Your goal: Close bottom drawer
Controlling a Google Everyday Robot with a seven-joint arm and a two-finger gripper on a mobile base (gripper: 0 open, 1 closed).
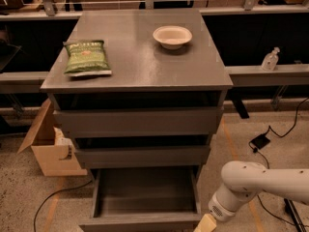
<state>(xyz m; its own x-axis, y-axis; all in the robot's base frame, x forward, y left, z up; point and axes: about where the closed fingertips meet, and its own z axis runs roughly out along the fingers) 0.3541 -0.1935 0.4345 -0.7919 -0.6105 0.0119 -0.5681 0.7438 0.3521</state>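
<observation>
**Camera view.** A grey wood-grain cabinet (pixel 140 66) with three drawers, seen from the front and above. The bottom drawer (pixel 145 193) stands pulled well out at floor level, its shallow box open to view and its plain front panel lying along the lower edge of the frame. Above it sit the middle drawer (pixel 142 154) and the top drawer (pixel 140 121), each with a dark gap over its front.

On the cabinet top, a green snack bag (pixel 87 58) lies flat at the left, and a pale bowl (pixel 172 36) stands upright at the rear right, well apart from the bag.

The white arm (pixel 256 180) enters from the right edge and bends down toward the floor. The gripper (pixel 205 224) is at the very bottom of the frame, just beside the front right corner of the bottom drawer (only its tan upper part shows, but it is released; whether it touches the panel cannot be told).

An open cardboard box (pixel 50 151) stands on the floor left of the cabinet. A clear pump bottle (pixel 270 59) stands on a ledge at the right, and a black adapter (pixel 260 141) with cables lies on the floor below it.
</observation>
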